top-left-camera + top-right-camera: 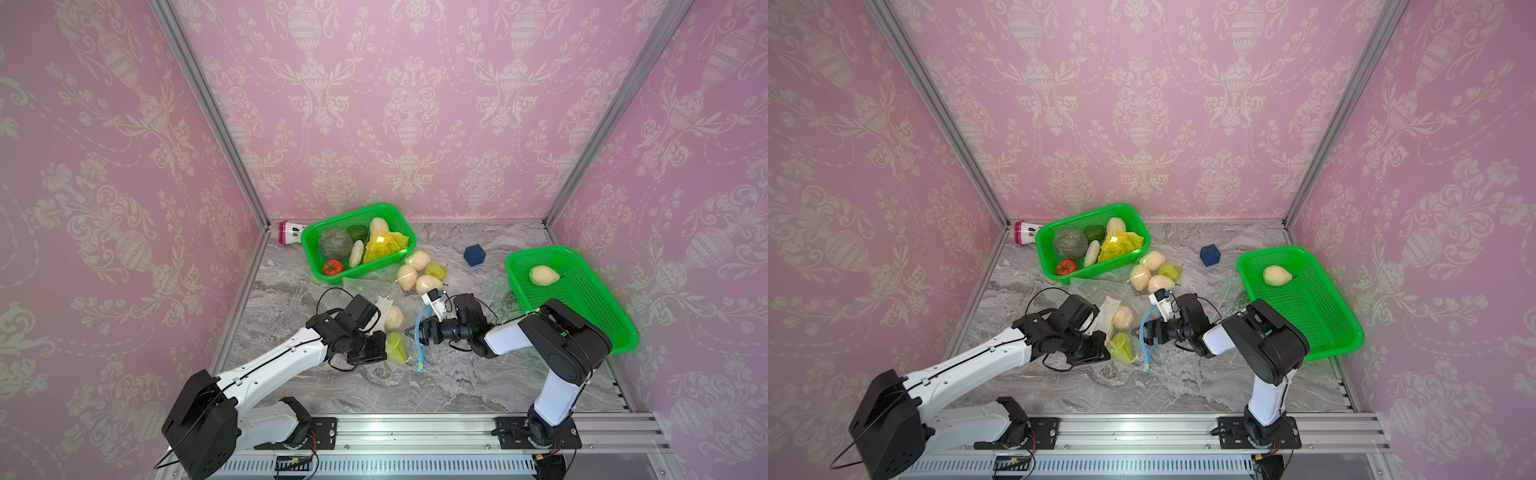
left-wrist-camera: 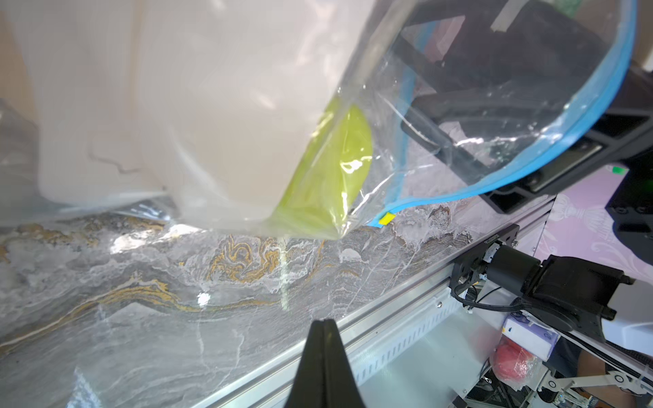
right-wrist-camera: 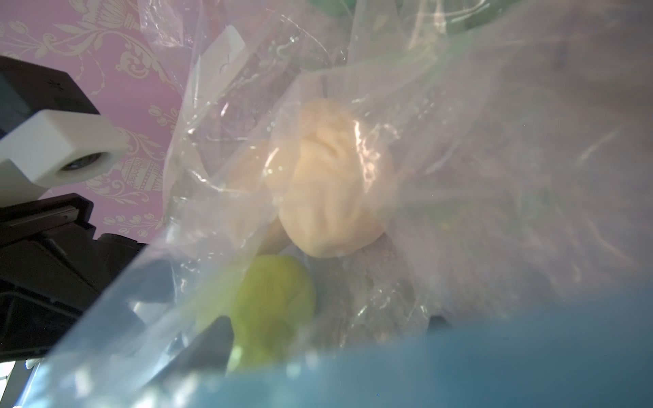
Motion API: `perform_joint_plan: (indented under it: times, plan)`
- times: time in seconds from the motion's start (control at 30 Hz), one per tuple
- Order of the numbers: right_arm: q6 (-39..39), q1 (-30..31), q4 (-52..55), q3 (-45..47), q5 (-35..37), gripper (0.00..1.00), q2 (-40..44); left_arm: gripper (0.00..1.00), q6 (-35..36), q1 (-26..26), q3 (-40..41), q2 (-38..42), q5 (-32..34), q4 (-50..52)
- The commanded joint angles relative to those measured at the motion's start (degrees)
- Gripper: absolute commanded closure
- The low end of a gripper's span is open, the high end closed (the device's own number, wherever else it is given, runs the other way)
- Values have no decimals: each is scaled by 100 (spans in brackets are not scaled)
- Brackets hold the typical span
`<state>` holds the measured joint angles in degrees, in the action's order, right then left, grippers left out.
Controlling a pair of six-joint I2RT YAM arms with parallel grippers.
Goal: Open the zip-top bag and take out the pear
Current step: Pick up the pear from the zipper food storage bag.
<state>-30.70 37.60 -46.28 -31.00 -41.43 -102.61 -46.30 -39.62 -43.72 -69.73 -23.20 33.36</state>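
**Left gripper** [image 2: 324, 330]: jaws pressed together (whether bag film lies between them cannot be told). Just ahead of its tips the zip-top bag [image 2: 494, 106] slumps on the marble table [image 2: 176, 282]. A green pear [image 2: 328, 176] sits low in one corner of the bag, with a pale pear [image 3: 335, 176] beside it.

**Right gripper** [image 1: 412, 332]: jaws wide, facing the left one at the bag's mouth, with the blue zip strip [image 2: 530, 166] looped before it. Behind the right arm a green basket [image 1: 540, 251] holds a lone pear [image 1: 543, 275].

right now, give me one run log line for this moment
left gripper: shut beside zip-top bag | right gripper: open at bag mouth | bag: unzipped | green pear, pale pear: inside bag
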Motion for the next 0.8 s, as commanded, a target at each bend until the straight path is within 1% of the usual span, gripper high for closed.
perform_joint_plan:
  times: [0.0,0.07,0.17,0.3,0.43,0.63,0.77]
  plan:
    - [-153,54,-167,35,-143,11,-76,100,-98,-35,-11,-220,319,-627]
    - [-199,66,-274,77,-180,11,-79,100,-35,-36,-61,-493,392,-672]
    - [-538,93,-624,151,-257,10,-97,100,102,-33,-95,-914,553,-665]
    - [-898,177,-1033,149,-374,10,-193,100,480,-34,-327,-1282,1115,-208]
    - [-947,326,-979,56,-359,10,-310,100,456,-32,-385,-1476,1080,-601]
    - [-994,433,-825,99,105,10,-313,100,438,-29,-486,-1823,1067,-1041]
    - [-1354,448,-1104,205,553,10,-360,100,433,-37,-530,-2046,983,-1280]
